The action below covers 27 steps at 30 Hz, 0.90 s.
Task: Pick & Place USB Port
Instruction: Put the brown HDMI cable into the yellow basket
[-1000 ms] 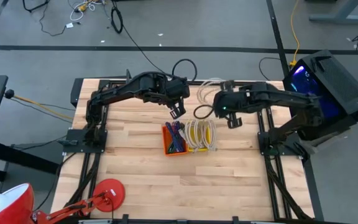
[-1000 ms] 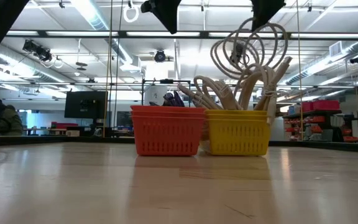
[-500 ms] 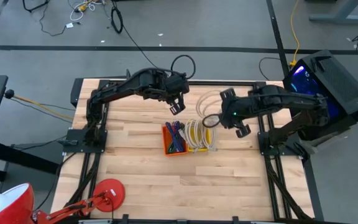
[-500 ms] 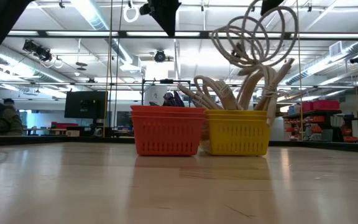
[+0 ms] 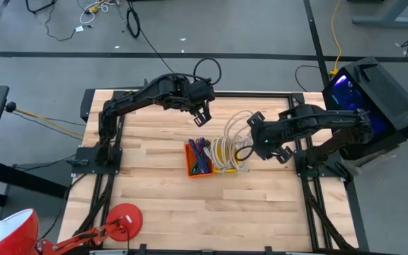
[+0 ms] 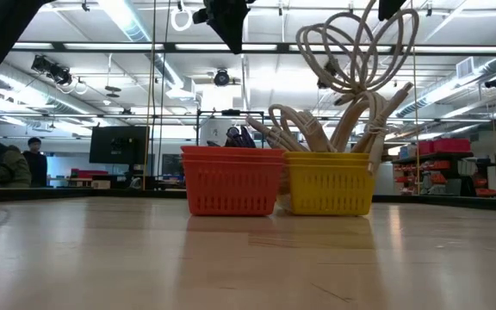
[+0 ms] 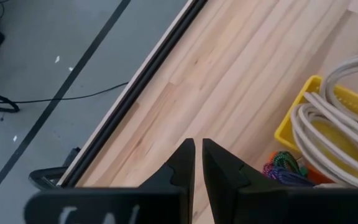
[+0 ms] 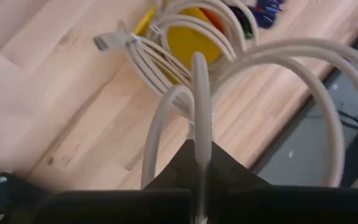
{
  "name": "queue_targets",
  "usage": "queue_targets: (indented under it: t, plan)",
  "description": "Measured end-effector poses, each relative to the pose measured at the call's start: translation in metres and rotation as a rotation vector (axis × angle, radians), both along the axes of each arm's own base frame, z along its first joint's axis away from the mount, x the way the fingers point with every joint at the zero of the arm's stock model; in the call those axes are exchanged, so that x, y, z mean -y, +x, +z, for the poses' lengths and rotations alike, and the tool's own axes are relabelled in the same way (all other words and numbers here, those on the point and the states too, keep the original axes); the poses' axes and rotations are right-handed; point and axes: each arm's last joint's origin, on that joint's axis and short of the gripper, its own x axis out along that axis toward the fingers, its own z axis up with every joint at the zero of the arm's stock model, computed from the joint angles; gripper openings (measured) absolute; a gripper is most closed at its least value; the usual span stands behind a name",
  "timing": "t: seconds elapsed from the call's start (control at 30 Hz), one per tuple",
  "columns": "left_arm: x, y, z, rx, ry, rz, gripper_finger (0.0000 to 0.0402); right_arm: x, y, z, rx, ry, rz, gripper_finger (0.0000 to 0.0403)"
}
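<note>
A coiled cream USB cable [image 6: 356,47] hangs over the yellow basket [image 6: 328,182], which holds more cream cables [image 5: 227,152]. My right gripper [image 8: 200,163] is shut on one strand of the coil and shows at the top edge of the low view [image 6: 392,7]. The orange basket [image 5: 199,159], beside the yellow one, holds purple and dark cables. My left gripper [image 7: 197,163] is shut on nothing, high over the table just beyond the orange basket's far side [image 5: 200,117]. My right gripper pinches a single cream strand [image 8: 200,134] of the coil between its two fingers. The fingers point steeply down from above. The loops hang slack below and around the fingers, lifted over the yellow basket, with a plug end [image 8: 107,42] sticking out of the bundle.
The two baskets stand side by side at the middle of the wooden table [image 5: 154,191]. A dark rail [image 7: 135,93] runs along the table's far edge. A red lamp [image 5: 122,219] sits at the near left. People show in the room beyond [image 6: 33,159].
My right gripper has swung toward the table's near edge and the yellow basket and rolled at the wrist, carrying the coil from beyond the basket to over it. The loops have turned with it. My left gripper has drifted a little toward the far edge.
</note>
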Motion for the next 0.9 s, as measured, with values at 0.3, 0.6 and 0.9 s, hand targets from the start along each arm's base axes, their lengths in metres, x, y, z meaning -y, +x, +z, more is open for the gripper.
queue_targets:
  t: [0.3,0.6,0.9]
  plan:
    - [0.0,0.002,0.001,0.027,0.005,0.007,0.0034,-0.013,0.013,-0.01,-0.03,-0.024,0.084,0.0004]
    - [-0.001,0.005,0.003,0.06,0.013,0.001,0.0034,-0.021,0.031,-0.021,-0.031,-0.065,0.109,0.0004]
    - [-0.001,0.005,0.003,0.059,0.014,0.0,0.0034,-0.027,0.048,-0.032,-0.025,0.05,0.106,0.0004]
